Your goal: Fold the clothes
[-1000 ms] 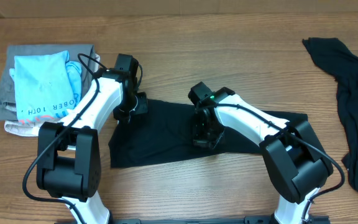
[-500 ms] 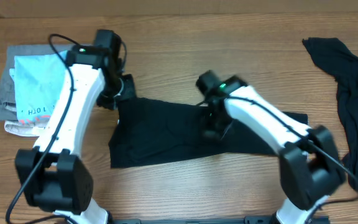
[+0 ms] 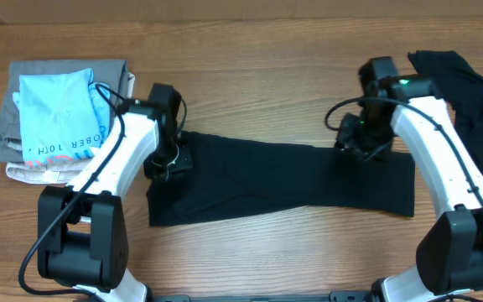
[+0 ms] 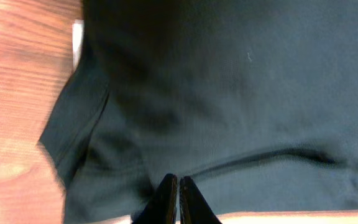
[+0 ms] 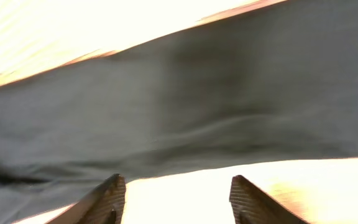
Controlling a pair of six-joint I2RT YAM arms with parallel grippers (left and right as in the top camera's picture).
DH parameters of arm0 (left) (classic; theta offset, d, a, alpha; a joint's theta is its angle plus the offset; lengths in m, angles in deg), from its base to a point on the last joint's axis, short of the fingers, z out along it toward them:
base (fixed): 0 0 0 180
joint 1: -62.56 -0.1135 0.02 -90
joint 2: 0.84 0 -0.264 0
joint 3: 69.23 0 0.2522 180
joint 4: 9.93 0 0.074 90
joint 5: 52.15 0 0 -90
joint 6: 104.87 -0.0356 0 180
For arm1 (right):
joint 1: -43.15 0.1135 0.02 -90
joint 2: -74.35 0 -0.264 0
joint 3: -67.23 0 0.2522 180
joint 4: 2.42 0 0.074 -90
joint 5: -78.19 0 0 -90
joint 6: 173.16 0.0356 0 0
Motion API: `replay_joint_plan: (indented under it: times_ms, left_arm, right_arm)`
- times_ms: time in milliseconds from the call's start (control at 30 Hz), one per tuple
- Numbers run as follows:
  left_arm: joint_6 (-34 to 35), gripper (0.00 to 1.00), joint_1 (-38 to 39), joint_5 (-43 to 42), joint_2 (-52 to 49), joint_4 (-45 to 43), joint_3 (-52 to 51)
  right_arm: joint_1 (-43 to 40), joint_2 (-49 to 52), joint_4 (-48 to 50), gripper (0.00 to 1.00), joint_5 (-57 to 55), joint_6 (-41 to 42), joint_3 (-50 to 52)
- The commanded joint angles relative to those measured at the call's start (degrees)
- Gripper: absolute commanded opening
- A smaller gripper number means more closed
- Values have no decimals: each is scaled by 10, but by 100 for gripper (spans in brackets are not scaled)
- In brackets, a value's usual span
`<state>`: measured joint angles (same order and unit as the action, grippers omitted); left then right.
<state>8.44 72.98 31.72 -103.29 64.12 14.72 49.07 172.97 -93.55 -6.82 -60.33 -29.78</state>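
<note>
So the folded black garment [image 3: 283,180] is laid out as a long strip across the middle of the bench [image 3: 250,50], a bit nearer the near edge, and nothing is sitting on it except the two arms. Over by the left edge there's a pile with a light-blue shirt [image 3: 57,113] with dark lettering on top of a grey garment [image 3: 7,126] and a beige garment [image 3: 23,172]. It's close to the strip's left end but not touching it. A crumpled black garment [image 3: 476,126] sprawls along the right edge, and the right arm crosses over part of it. From overhead both arms hide their own fingertips, so the wrist views help here. The left claw [image 4: 173,198] has its fingers pressed together over the dark cloth near a hem, and I can't tell if any fabric is caught. The right claw [image 5: 178,202] is clearly spread apart above the blurry black cloth, holding nothing.
</note>
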Motion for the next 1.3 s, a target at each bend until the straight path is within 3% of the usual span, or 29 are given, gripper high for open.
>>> replay_joint_plan:
  times_ms: [0, 200, 367, 700, 1067, 1267]
  left_arm:
    - [16, 8, 1, 8, -4, -52, -45]
    - [16, 9, 1, 47, -4, -152, -86]
    - [16, 11, 1, 111, -16, -221, -98]
    - [16, 11, -17, 155, -74, -315, -96]
    - [15, 10, -87, 125, -74, -340, -60]
    - [11, 27, -80, 70, -73, -302, 9]
  right_arm:
    - [-26, -6, -6, 66, -61, -7, -7]
    - [-88, -6, -12, 75, -65, -8, -3]
    - [-141, -6, -14, 75, -62, -8, -3]
    - [-194, -6, 3, 75, -69, -8, 7]
    - [-227, -5, 53, 73, -66, -10, 70]
    - [-226, -5, 97, 67, -53, -10, 110]
